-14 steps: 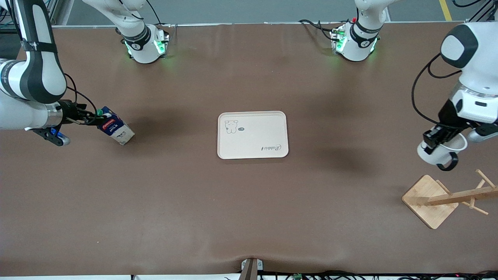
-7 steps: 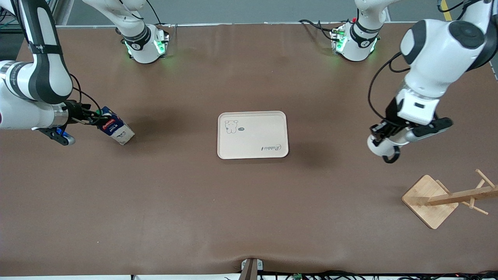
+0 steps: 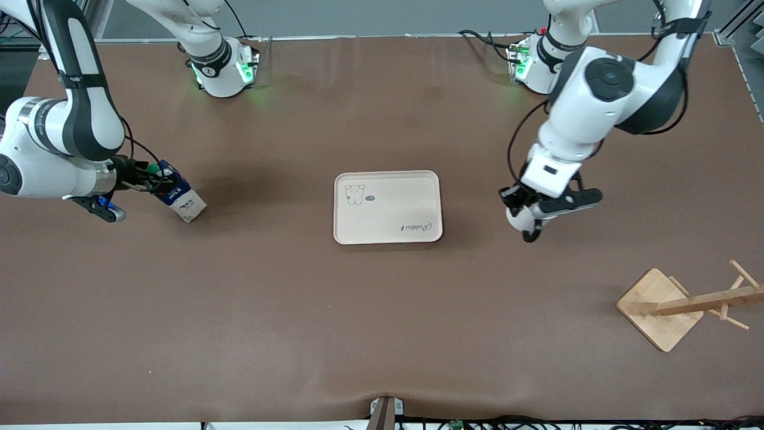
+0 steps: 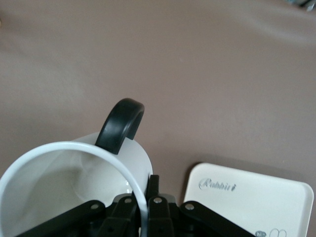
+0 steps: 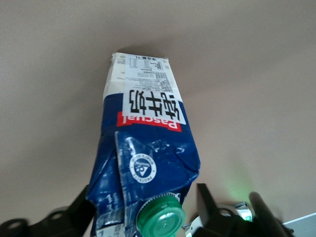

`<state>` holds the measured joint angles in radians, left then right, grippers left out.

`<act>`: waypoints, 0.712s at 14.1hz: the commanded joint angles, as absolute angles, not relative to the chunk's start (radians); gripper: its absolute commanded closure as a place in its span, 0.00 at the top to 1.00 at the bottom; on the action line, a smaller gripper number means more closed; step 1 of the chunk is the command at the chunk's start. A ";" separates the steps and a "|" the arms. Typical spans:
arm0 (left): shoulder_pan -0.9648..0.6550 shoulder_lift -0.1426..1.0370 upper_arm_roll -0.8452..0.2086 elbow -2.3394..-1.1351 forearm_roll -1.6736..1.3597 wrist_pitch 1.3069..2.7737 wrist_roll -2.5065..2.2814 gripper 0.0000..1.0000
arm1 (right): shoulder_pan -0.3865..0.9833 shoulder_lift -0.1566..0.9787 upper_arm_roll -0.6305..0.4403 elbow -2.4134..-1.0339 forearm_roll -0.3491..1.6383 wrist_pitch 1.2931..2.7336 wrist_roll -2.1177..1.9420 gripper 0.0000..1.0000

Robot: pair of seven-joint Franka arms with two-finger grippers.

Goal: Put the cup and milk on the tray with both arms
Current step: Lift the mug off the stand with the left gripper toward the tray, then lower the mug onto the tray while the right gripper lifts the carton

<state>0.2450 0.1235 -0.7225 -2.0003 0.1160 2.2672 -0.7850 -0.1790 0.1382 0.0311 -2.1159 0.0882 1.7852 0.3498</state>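
Toward the right arm's end of the table, the small dark-blue milk carton with a green round cap [image 3: 177,197] stands upright on the brown tabletop [image 3: 382,310], its cap end up. That black two-finger gripper sits at the carton's top, one finger on each side of the cap end; in the right wrist view the fingers [image 5: 210,205] flank the carton [image 5: 145,153] and the green cap [image 5: 160,217], but whether they press on it I cannot tell.

At mid-table lies the flat cream-beige rectangular tray with rounded corners [image 3: 388,233], carrying only its own cartoon animal drawing and script "Rabbit" lettering; nothing sits on it.

Just beside the tray, toward the left arm's end, the left gripper [image 3: 518,202] hangs over bare tabletop, clamped on the rim of the small white mug with a black handle [image 3: 525,222]. In the left wrist view the fingers [image 4: 155,197] pinch the mug's wall [image 4: 74,173], the mug's inside looks empty, and a corner of the tray [image 4: 256,197] shows nearby.

Near the front camera at the left arm's end stands a square-based wooden rack with pegs [image 3: 662,307], bare.
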 commanded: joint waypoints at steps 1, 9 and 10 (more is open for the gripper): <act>0.154 0.257 -0.727 -1.883 0.218 2.191 -0.938 0.00 | -0.187 0.113 0.037 -2.141 0.098 1.799 0.368 0.57; -0.069 0.547 -0.712 -1.750 0.330 2.171 -1.204 0.00 | -0.167 0.123 0.038 -2.053 0.097 1.700 0.339 0.24; -0.093 0.564 -0.704 -1.749 0.348 2.171 -1.236 0.00 | -0.163 0.124 0.038 -2.028 0.097 1.672 0.325 0.24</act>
<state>-0.0409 0.5238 -0.7154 -1.7959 0.3045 2.2014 -1.1671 -0.1715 0.1381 0.0343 -2.0769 0.0883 1.7332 0.3430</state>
